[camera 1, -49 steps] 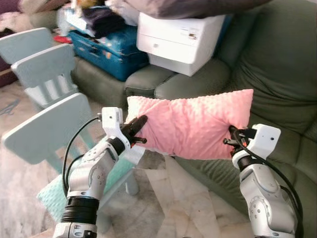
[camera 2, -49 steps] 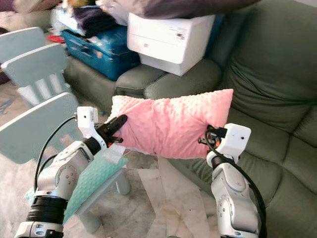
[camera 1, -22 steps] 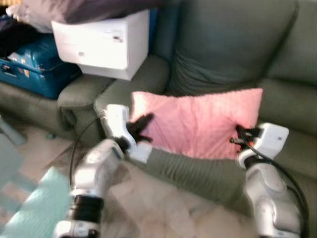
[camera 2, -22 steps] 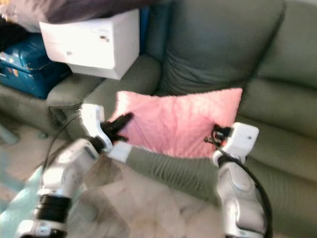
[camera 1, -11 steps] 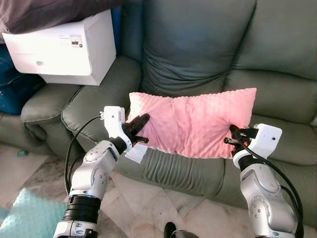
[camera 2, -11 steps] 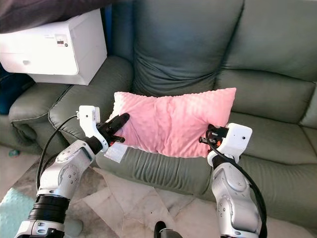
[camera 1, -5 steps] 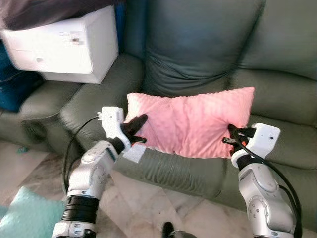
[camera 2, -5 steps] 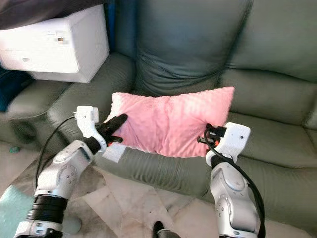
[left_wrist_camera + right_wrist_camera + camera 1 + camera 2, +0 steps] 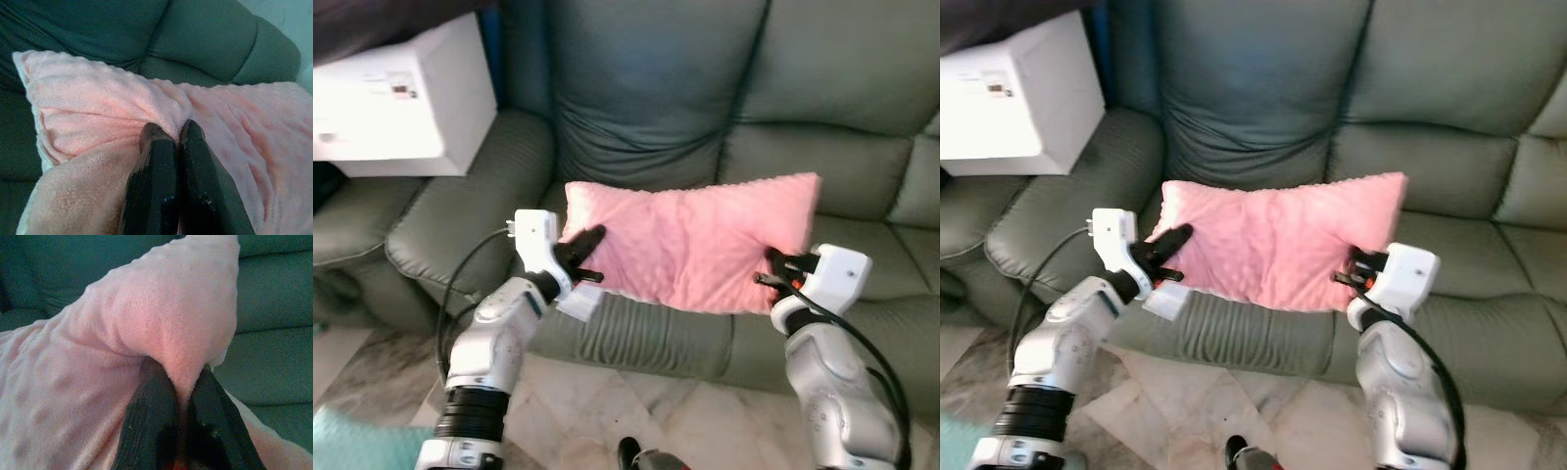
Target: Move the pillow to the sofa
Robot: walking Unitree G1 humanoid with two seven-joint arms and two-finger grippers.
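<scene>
Above the sofa seat, both jaws pinch the pillow, fabric between their tips

White box cut off, left edge

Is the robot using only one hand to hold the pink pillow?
No, the left hand pinches one end of the pink pillow and the right hand pinches the other.

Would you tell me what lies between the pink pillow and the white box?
Only the green sofa's armrest lies between the pillow and the box, seen in both eye views.
</scene>
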